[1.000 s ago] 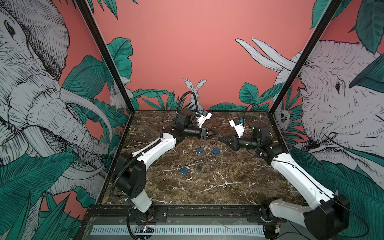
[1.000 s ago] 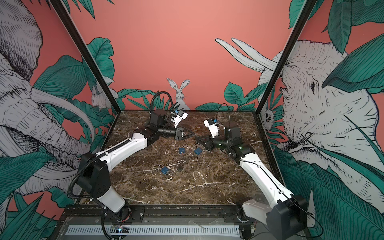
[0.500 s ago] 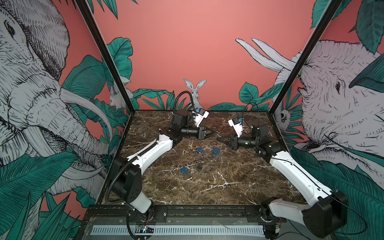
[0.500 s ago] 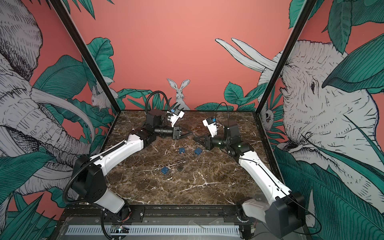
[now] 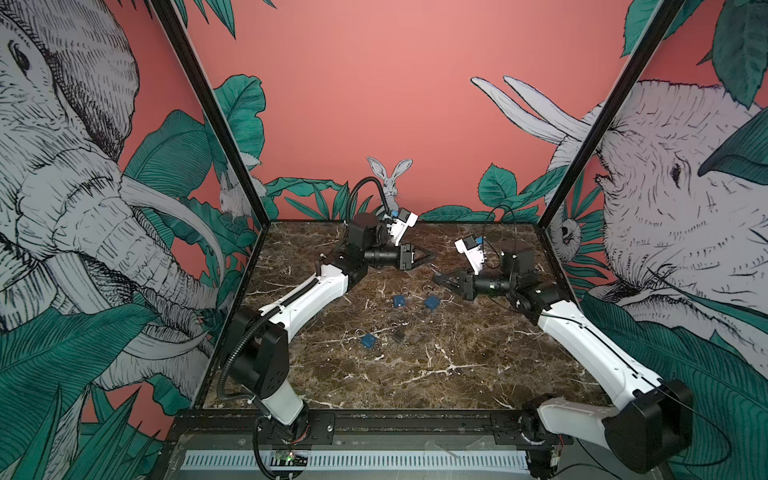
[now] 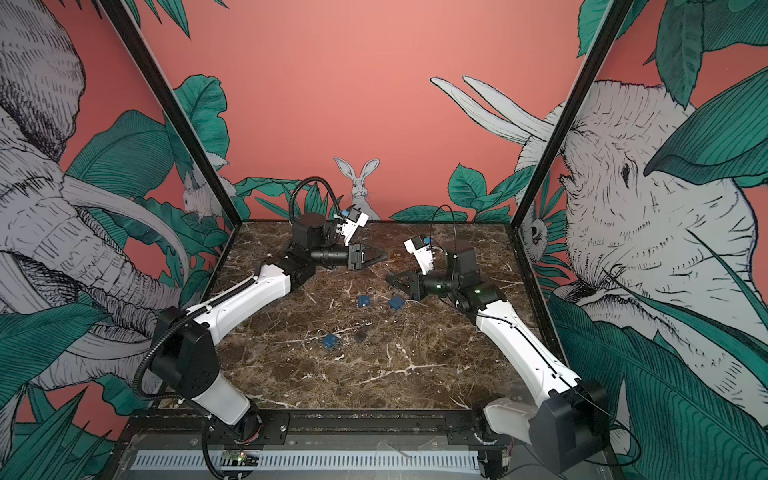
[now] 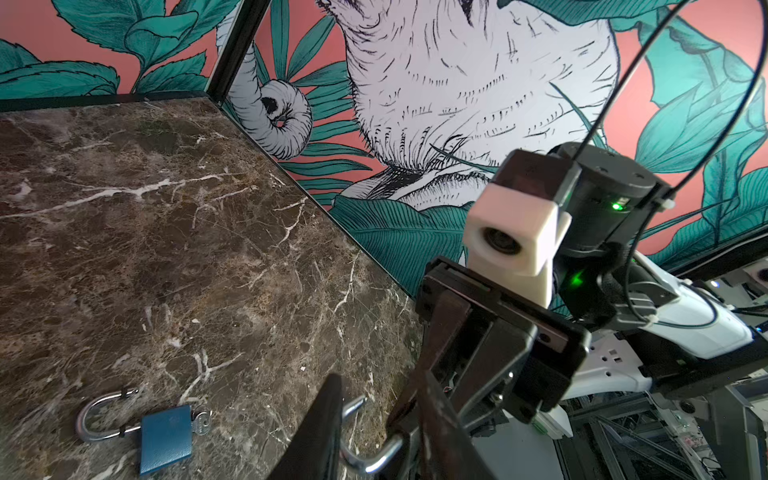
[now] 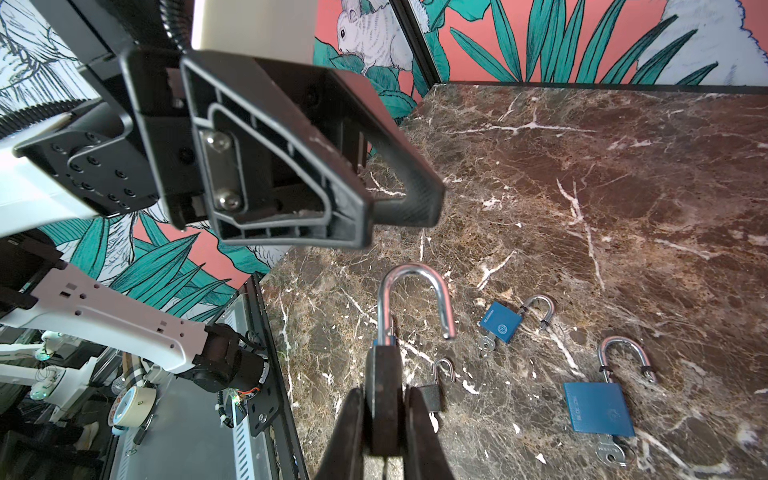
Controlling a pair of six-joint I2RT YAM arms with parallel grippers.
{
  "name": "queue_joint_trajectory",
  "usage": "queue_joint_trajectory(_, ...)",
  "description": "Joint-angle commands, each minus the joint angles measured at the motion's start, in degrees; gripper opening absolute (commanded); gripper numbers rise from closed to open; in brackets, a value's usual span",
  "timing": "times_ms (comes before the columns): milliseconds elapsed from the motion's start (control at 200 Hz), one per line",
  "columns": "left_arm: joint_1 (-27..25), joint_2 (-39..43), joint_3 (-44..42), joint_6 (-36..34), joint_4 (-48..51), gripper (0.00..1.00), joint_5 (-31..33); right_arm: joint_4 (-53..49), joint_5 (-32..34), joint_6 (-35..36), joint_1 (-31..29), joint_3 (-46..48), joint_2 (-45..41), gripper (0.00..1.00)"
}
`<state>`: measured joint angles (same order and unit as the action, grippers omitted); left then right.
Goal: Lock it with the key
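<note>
- Left gripper has edged higher, facing right gripper — tips now near, not touching; looks like a two-handed setup, locking not begun.
- Right jaws clamp held padlock [image 8: 385, 374] above the tabletop [image 5: 457, 374], toward its back edge; left jaws part open.
- Shackle [image 8: 385, 316]: polished steel hook, swung open — body flat, dark-edged; marble-look top.

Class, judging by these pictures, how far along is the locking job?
Done: the right gripper holds one padlock, shackle open. In hand: the left gripper hovers close to that shackle. Left: nothing looks locked; one blue padlock, a second blue padlock, both with keys in, and a small black padlock lie open on the marble table.
</note>
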<state>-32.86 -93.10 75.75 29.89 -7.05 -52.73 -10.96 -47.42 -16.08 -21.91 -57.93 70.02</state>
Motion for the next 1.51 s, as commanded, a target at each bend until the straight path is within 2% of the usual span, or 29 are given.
queue_joint_trajectory(0, -0.8, 0.8, 1.3, -0.7, 1.0, 0.33, -2.1, 3.4, -1.2, -0.2, 0.1, -1.6, -0.2, 0.00)
queue_joint_trajectory(420, -1.0, 4.0, -3.5, -3.9, 4.4, 0.32, 0.2, 2.4, -1.3, 0.5, 0.1, -4.3, 0.1, 0.00)
queue_joint_trajectory(855, -0.1, 5.0, -5.3, -0.1, -1.9, 0.29, 0.3, 1.3, -2.2, 0.8, 0.1, -4.3, -0.3, 0.00)
queue_joint_trajectory(1500, 0.7, 5.4, -5.9, -0.9, -0.6, 0.23, 0.1, 1.8, -2.6, 0.7, 0.1, -4.3, -0.2, 0.00)
